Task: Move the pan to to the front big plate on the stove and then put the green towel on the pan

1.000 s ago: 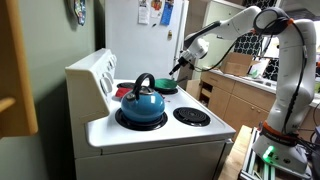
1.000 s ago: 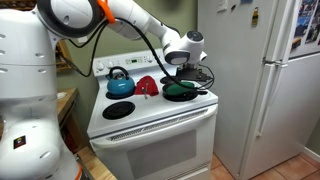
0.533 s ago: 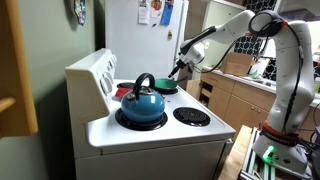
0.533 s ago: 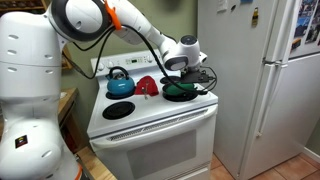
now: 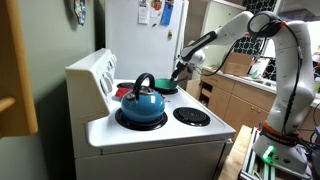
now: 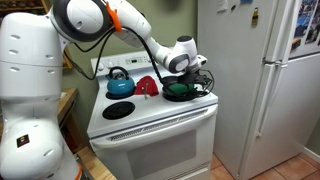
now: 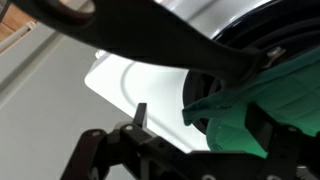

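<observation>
The green towel point(image 6: 178, 88) — bright, soft, crumpled — is seen draped over the small black pan point(image 6: 188, 96) on the right of the stove point(image 6: 150, 113). The fingers point(image 5: 179, 72) are held fully apart just above it — nothing is gripped. The blue kettle point(image 6: 120, 82) is set well to the left.

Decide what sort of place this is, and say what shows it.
Most likely a home kitchen: a white stove with a blue kettle on a burner, a tall white refrigerator beside it, and wooden cabinets nearby.
</observation>
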Robot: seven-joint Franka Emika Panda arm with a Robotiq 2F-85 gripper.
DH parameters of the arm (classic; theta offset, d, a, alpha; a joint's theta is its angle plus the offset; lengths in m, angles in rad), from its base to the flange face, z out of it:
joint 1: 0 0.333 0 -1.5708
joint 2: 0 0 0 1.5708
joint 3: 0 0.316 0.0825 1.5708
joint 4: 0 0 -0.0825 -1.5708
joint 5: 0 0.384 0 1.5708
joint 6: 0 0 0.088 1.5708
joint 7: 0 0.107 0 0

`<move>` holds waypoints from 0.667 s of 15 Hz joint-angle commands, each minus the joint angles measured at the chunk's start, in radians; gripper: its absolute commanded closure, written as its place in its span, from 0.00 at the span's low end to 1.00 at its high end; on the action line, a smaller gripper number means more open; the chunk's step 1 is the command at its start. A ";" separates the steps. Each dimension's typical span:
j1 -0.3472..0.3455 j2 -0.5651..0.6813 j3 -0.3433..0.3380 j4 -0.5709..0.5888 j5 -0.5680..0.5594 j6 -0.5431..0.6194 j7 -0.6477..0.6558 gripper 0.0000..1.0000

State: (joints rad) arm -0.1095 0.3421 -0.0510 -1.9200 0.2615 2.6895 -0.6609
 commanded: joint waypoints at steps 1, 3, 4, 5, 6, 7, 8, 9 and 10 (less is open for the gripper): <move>-0.038 -0.003 0.042 0.004 -0.054 -0.020 0.061 0.00; -0.035 -0.006 0.042 0.009 -0.070 -0.043 0.093 0.00; -0.041 -0.008 0.051 0.010 -0.053 -0.048 0.084 0.00; -0.043 -0.011 0.054 0.011 -0.052 -0.054 0.091 0.00; -0.049 -0.013 0.064 0.012 -0.048 -0.061 0.090 0.00; -0.052 -0.014 0.069 0.012 -0.048 -0.066 0.098 0.00; -0.053 -0.017 0.071 0.013 -0.053 -0.079 0.107 0.00; -0.051 -0.017 0.069 0.013 -0.062 -0.081 0.120 0.00; -0.047 -0.016 0.063 0.012 -0.077 -0.075 0.134 0.00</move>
State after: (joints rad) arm -0.1411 0.3352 0.0019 -1.9078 0.2182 2.6415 -0.5721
